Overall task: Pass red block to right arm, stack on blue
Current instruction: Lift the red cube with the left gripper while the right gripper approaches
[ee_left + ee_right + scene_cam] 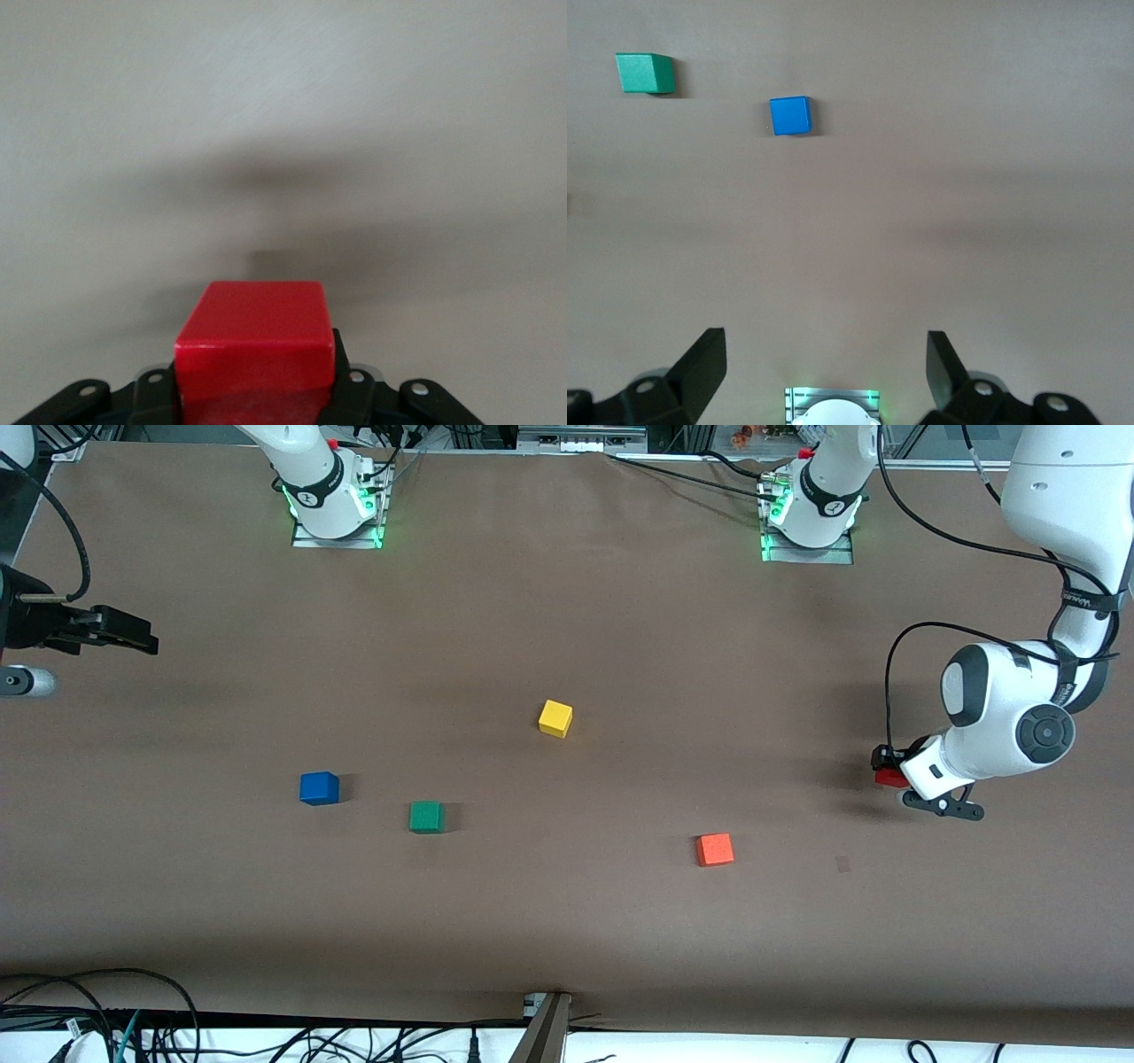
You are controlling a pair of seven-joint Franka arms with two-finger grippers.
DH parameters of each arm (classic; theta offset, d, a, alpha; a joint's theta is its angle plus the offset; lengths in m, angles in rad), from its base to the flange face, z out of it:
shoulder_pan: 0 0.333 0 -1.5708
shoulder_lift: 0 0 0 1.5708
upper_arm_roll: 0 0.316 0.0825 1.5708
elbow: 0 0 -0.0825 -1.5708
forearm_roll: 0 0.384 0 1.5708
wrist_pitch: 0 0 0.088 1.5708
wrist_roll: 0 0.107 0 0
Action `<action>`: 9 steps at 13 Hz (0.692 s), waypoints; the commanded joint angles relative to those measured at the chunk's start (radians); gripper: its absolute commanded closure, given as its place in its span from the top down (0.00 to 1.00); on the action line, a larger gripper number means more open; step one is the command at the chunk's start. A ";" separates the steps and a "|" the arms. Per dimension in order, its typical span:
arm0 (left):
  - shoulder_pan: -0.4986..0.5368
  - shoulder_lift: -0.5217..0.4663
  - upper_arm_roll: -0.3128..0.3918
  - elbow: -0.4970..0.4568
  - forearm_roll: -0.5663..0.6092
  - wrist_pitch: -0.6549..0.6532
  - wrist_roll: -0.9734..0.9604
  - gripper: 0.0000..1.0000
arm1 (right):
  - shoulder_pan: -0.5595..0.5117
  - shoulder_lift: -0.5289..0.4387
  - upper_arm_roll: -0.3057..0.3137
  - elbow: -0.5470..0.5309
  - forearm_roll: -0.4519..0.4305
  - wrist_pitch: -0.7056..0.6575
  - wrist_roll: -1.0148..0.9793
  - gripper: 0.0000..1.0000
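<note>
The red block (889, 777) is clamped in the left gripper (889, 772), low at the table's left-arm end; a cube, so no long axis, one flat face up. Right gripper (824, 363) is held apart, empty, waiting at the right-arm end. Blue cube (319, 788) is set beside the green cube (426, 817).

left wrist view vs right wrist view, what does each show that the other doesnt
Only the left wrist view shows the red block, clamped in the shut left gripper low at the left arm's end of the table. Only the right wrist view shows the blue cube, the green cube and the open, empty right gripper, which waits. Both show the bare brown table.
</note>
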 commanded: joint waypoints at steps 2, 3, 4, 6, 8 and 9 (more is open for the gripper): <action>0.009 -0.016 -0.044 0.025 -0.221 -0.053 0.232 0.00 | -0.005 0.063 0.004 0.014 0.040 0.012 -0.007 1.00; 0.007 -0.016 -0.047 0.027 -0.298 -0.053 0.319 0.00 | -0.005 0.082 0.005 0.014 0.078 0.015 -0.008 1.00; 0.007 -0.016 -0.060 0.027 -0.373 -0.051 0.413 0.00 | -0.007 0.114 0.005 0.014 0.158 0.019 -0.007 1.00; 0.007 -0.016 -0.101 0.027 -0.476 -0.047 0.574 0.00 | -0.010 0.183 0.004 0.014 0.329 0.026 -0.007 1.00; 0.007 -0.016 -0.142 0.028 -0.545 -0.039 0.651 0.00 | -0.001 0.235 0.005 0.011 0.434 0.062 -0.004 1.00; 0.009 -0.016 -0.170 0.041 -0.605 -0.039 0.709 0.00 | 0.002 0.264 0.008 0.011 0.497 0.072 -0.002 1.00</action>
